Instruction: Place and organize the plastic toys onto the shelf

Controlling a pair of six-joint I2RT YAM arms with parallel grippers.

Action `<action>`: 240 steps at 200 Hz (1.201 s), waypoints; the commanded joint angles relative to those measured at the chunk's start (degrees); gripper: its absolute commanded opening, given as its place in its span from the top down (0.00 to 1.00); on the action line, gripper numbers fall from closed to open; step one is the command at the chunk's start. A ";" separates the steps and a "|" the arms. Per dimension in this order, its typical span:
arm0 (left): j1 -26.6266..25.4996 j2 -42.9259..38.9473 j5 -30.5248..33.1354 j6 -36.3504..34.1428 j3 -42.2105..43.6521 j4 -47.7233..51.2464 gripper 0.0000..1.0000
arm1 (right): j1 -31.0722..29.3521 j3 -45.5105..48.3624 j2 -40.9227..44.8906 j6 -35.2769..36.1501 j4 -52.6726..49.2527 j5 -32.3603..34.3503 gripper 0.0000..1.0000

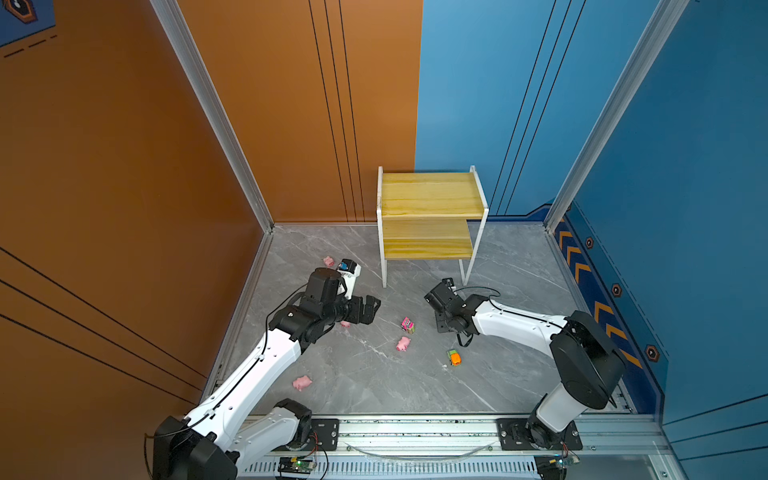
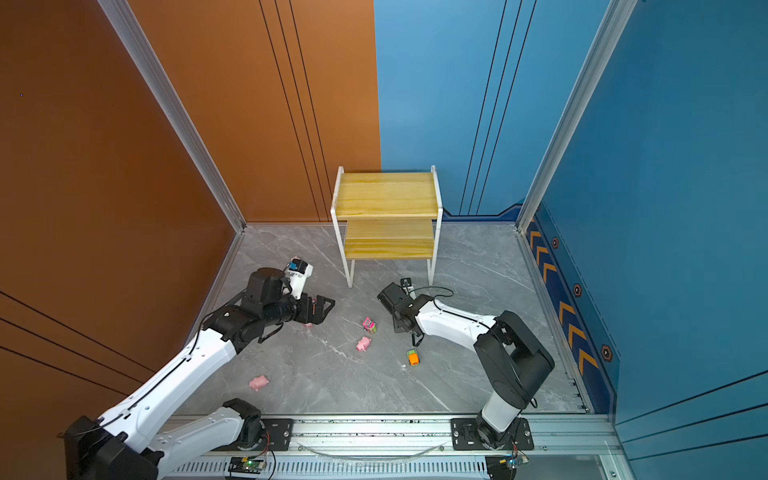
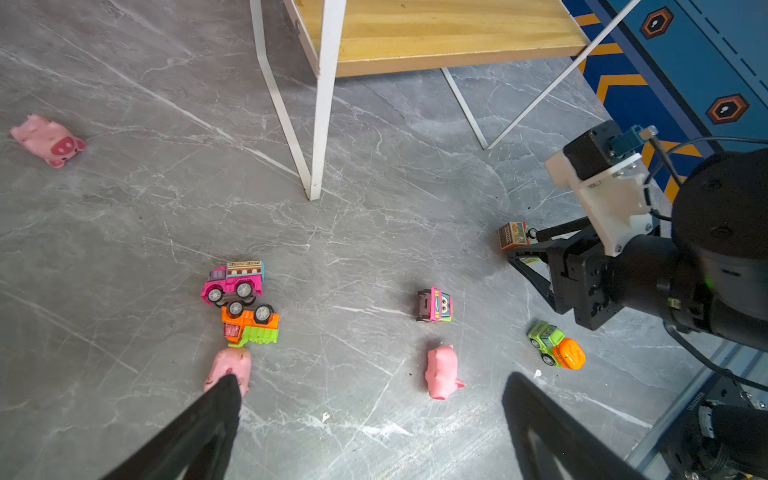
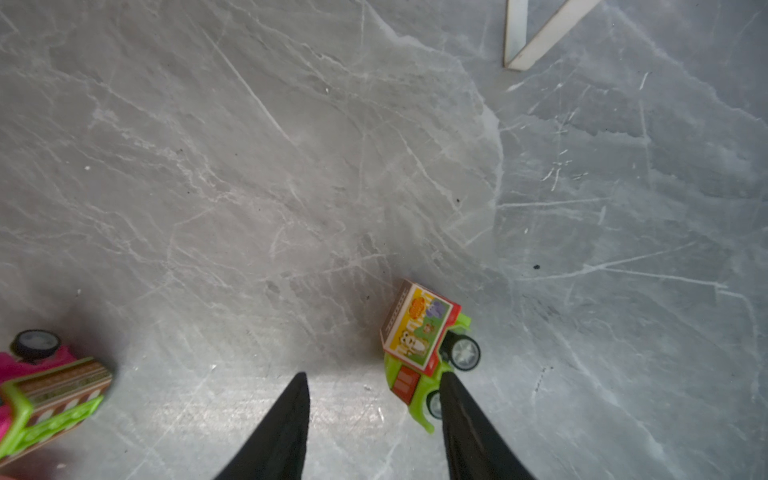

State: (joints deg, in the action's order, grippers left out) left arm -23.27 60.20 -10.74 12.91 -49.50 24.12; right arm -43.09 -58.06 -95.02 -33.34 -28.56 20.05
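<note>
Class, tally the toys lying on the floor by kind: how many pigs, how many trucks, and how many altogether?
Pink pigs: 4
Toy trucks: 5
Total: 9, with none on the shelf yet.

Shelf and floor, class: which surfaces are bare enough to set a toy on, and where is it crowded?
Both boards of the shelf are bare. The floor between the lone pig and the shelf's front leg is open. It is crowded where the pink truck, orange truck and a pig touch.
</note>
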 commanded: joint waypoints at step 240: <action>-0.36 -2.02 -1.74 -0.25 1.21 -0.69 0.01 | 6.97 9.87 4.17 -1.97 6.14 -4.16 0.35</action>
State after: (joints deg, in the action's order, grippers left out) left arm -23.31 59.02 -11.07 12.91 -48.82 23.75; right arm -36.58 -49.54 -93.30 -33.63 -23.55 16.25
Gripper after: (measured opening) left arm 0.991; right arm 0.662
